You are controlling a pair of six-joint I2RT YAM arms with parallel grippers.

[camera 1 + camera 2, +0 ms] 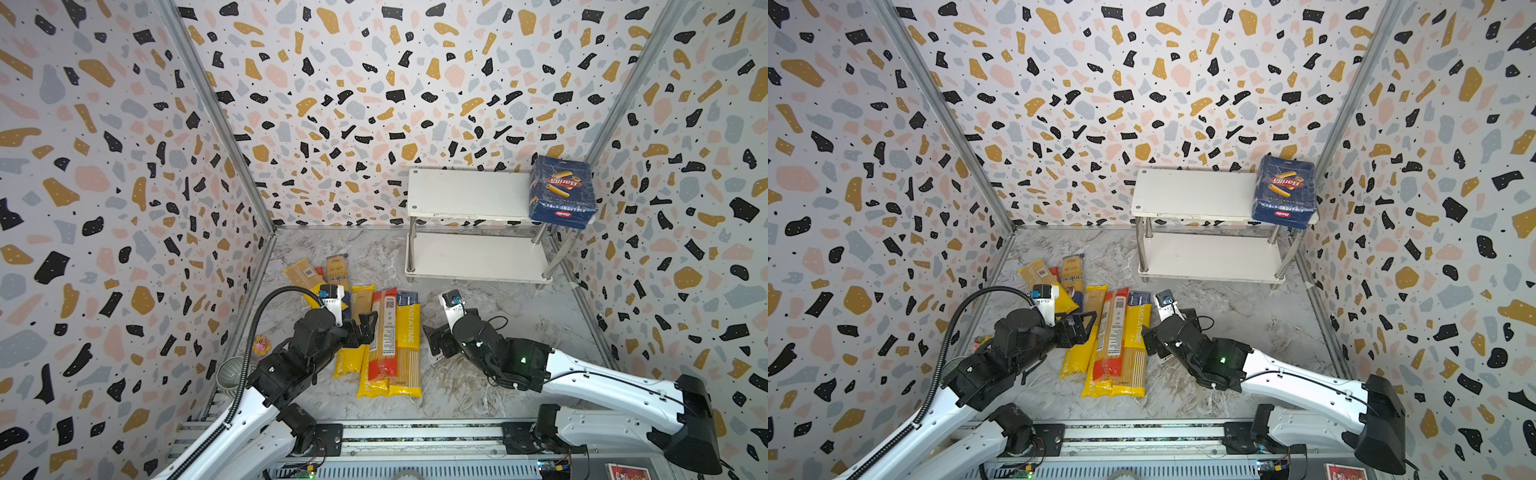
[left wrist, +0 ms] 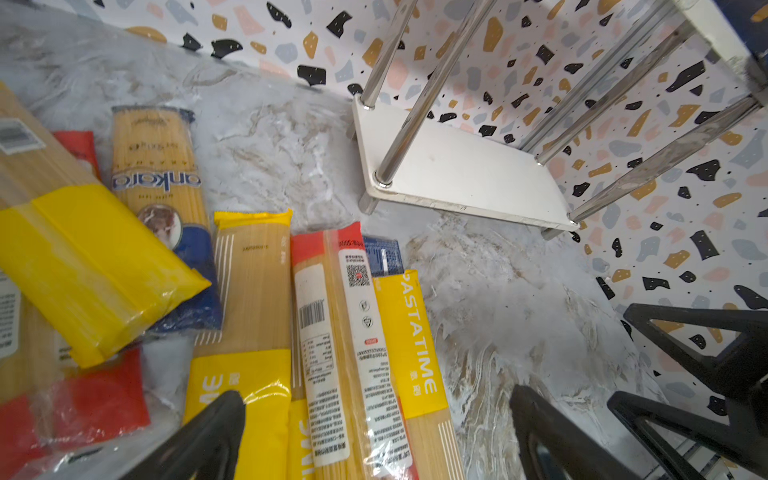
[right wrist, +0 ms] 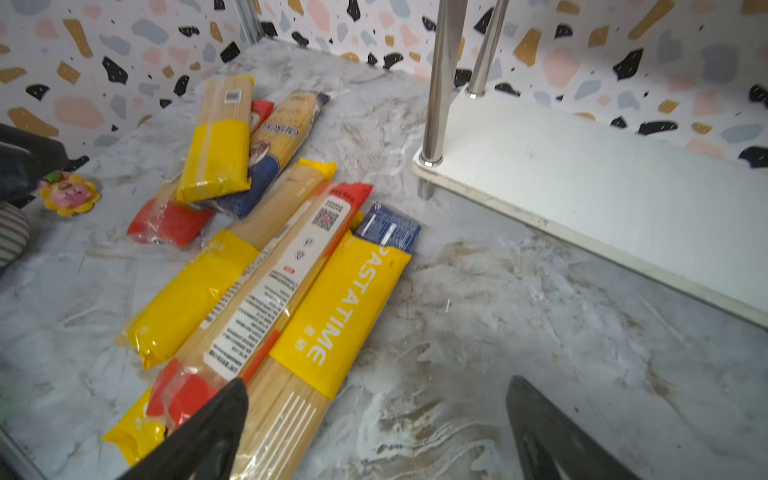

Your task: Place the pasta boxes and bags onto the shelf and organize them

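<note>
Marble floor (image 1: 498,332): grey-white, veined; everything stands or lies on it in both top views
shelf (image 1: 469,193): two white boards on chrome legs; back right, close to the wall; lower board bare
wide blue box (image 1: 561,191): flat on the right end of the shelf's upper board, pasta picture up; sticks out a little over the front edge
narrow blue box (image 3: 388,227): on the floor, close to the shelf; mostly hidden under the PASTATIME bag, only its end pokes out toward the shelf
PASTATIME bag (image 1: 409,328): yellow with pale strands showing; right-hand one of the front row, on the floor
red-ended bag (image 1: 386,332): white label and QR code up; lies along the row, partly on top of its neighbours
plain yellow bag (image 1: 353,357): left of the row, touching the red-ended bag
back heap (image 1: 320,274): a yellow bag lies across a red-ended one and a dark-ended one; near the left wall, on the floor
left gripper (image 2: 376,395): spread wide, empty; hovers over the front row, not touching it
right gripper (image 3: 376,384): spread wide, empty; one finger (image 3: 208,432) over the row's near end, the other over bare floor
flower toy (image 1: 262,345): yellow and pink; by the left wall
striped cup (image 1: 230,374): grey; just beside the toy, partly behind the left arm
</note>
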